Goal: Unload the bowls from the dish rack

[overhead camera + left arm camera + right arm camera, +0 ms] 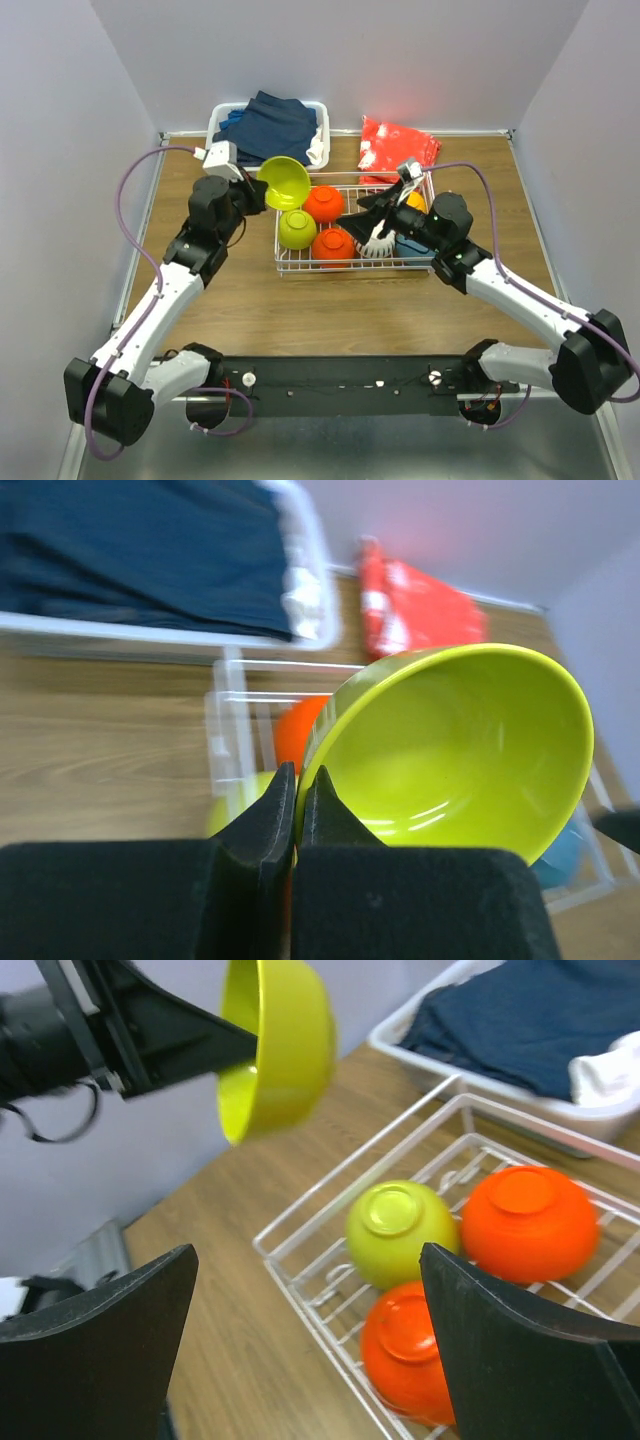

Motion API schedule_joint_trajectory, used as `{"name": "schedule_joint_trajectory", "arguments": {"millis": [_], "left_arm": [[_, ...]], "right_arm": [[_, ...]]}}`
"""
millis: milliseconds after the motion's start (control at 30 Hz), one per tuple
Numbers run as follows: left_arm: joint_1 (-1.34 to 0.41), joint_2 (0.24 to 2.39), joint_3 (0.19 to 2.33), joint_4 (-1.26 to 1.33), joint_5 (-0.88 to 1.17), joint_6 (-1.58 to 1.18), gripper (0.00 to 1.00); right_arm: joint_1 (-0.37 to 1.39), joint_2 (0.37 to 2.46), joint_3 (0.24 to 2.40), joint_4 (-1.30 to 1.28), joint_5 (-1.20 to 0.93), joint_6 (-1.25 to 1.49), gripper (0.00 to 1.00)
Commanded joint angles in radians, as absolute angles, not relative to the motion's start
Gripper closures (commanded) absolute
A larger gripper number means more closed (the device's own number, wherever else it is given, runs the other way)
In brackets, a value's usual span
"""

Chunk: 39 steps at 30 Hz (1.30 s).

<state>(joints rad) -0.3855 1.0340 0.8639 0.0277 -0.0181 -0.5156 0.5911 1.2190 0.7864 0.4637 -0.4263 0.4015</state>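
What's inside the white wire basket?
Upside down in the dish rack: a lime green bowl, a back red-orange bowl and a front red-orange bowl. The right arm partly hides a striped bowl, a yellow-orange bowl and a teal bowl.

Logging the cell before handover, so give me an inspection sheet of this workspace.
Surface: wooden table.
Job's things: dish rack holds an upturned lime bowl and two red-orange bowls; striped bowl, yellow-orange bowl and teal bowl partly hidden by the right arm; second lime bowl held above the rack's left end.
Clutter: tub of dark blue clothes and red packet behind the rack.
Grippers: left gripper, jaws shut on the held bowl's rim; right gripper, jaws open above the rack.
Cables: purple cables beside each arm.
Surroundings: plain walls.
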Motion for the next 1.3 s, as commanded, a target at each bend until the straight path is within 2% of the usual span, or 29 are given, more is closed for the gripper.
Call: {"name": "schedule_joint_trajectory", "arguments": {"millis": [0,133,367,633,767,833,867,900,967,1000,1067,1200,1267], "left_arm": [[-0.305,1.087,1.015,-0.311,-0.336,-0.430,1.00],[-0.142,1.182,1.049,-0.431,-0.312,-0.456,1.00],[0.056,1.377,1.025,-0.426,-0.172,-0.491,1.00],[0.193,1.618,1.074,-0.391,-0.025,-0.489,1.00],[0.268,1.683,1.051,-0.315,0.137,-0.518,1.00],[0.285,1.692,1.029,-0.284,0.153,-0.532,0.99],[0.285,1.692,1.026,-0.284,0.150,-0.532,0.93],[0.285,1.692,1.023,-0.285,0.141,-0.528,0.81],[0.285,1.686,1.023,-0.301,0.138,-0.528,0.70],[0.285,1.681,1.019,-0.305,0.140,-0.528,0.61],[0.285,1.654,1.014,-0.314,0.140,-0.526,0.53],[0.282,1.586,1.019,-0.339,0.118,-0.514,0.26],[0.272,1.531,1.019,-0.353,0.081,-0.503,0.16]], "right_arm": [[0.597,1.131,0.729,0.347,-0.244,0.261,0.00],[0.597,1.111,0.703,0.319,-0.180,0.226,0.00],[0.597,1.108,0.692,0.313,-0.144,0.209,0.00],[0.597,1.117,0.686,0.319,-0.138,0.199,0.00],[0.597,1.129,0.684,0.324,-0.149,0.198,0.00],[0.597,1.129,0.684,0.324,-0.146,0.195,0.00],[0.597,1.131,0.683,0.324,-0.144,0.195,0.00],[0.597,1.132,0.684,0.325,-0.143,0.192,0.00],[0.597,1.137,0.686,0.324,-0.150,0.190,0.00],[0.598,1.141,0.686,0.324,-0.152,0.190,0.00],[0.597,1.158,0.692,0.318,-0.166,0.190,0.00],[0.597,1.193,0.722,0.305,-0.196,0.196,0.00],[0.597,1.212,0.745,0.284,-0.207,0.202,0.00]]}}
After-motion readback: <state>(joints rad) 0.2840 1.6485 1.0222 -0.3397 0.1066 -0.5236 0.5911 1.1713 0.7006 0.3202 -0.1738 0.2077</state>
